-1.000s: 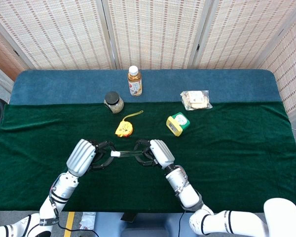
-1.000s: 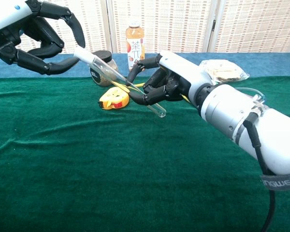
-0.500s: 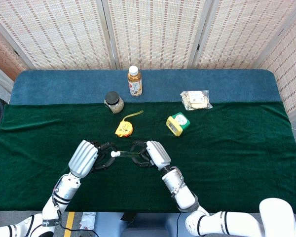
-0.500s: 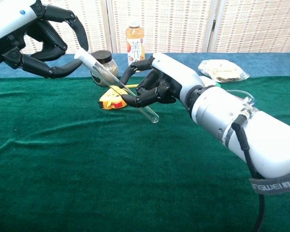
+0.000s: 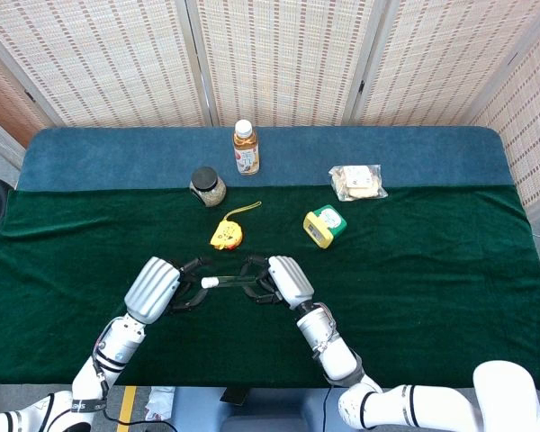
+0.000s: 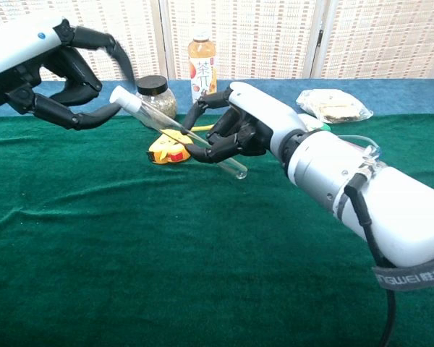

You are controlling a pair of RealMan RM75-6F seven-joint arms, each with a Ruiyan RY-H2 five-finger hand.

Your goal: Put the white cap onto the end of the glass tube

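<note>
A clear glass tube [image 6: 158, 118] slants down to the right in the chest view, with the white cap [image 6: 118, 95] on its upper left end. My right hand [image 6: 239, 134] grips the tube near its lower, rounded end. My left hand [image 6: 47, 72] is just left of the cap with its fingers apart. One finger reaches under the cap and the upper one is lifted and blurred. From the head view the tube [image 5: 232, 282] lies level between the left hand [image 5: 157, 286] and the right hand [image 5: 282, 278], and the cap [image 5: 210, 283] faces the left hand.
On the green cloth behind the hands lie a yellow tape measure [image 5: 225, 234] and a green and yellow box [image 5: 324, 226]. Further back stand a dark-lidded jar [image 5: 207, 186], a tea bottle [image 5: 245, 148] and a clear snack bag [image 5: 357, 182].
The left hand's upper finger has lifted off the cap and its fingers have spread. The right hand still holds the tube, which has shifted slightly.
</note>
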